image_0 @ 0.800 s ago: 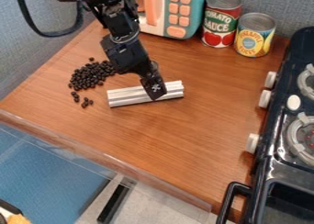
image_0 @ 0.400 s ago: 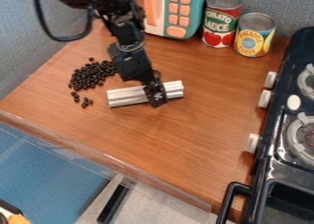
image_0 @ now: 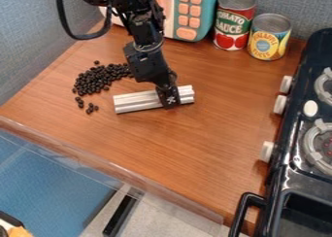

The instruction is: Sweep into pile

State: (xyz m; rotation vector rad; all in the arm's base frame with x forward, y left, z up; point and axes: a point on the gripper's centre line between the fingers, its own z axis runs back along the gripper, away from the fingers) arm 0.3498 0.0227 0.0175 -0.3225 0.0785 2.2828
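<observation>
The black gripper (image_0: 170,99) hangs down over the right part of a silver ribbed metal bar (image_0: 137,101), covering a piece of it. The bar lies on the wooden counter, slanting slightly up to the right. Dark beans (image_0: 96,79) lie in a loose heap to the left of the gripper, above and left of the bar. A few stray beans (image_0: 91,108) sit just below the heap, left of the bar's left end. How the gripper's fingers stand around the bar is hidden.
Behind stand a teal and orange toy microwave (image_0: 206,12), a tomato sauce can (image_0: 233,21) and a pineapple can (image_0: 268,38). A dark toy stove (image_0: 295,153) lines the right side. The counter's front edge (image_0: 123,170) has a clear strip.
The arm has shifted right, and the gripper has ended slightly to the right along the bar, now more upright. The bar and beans have not visibly moved.
</observation>
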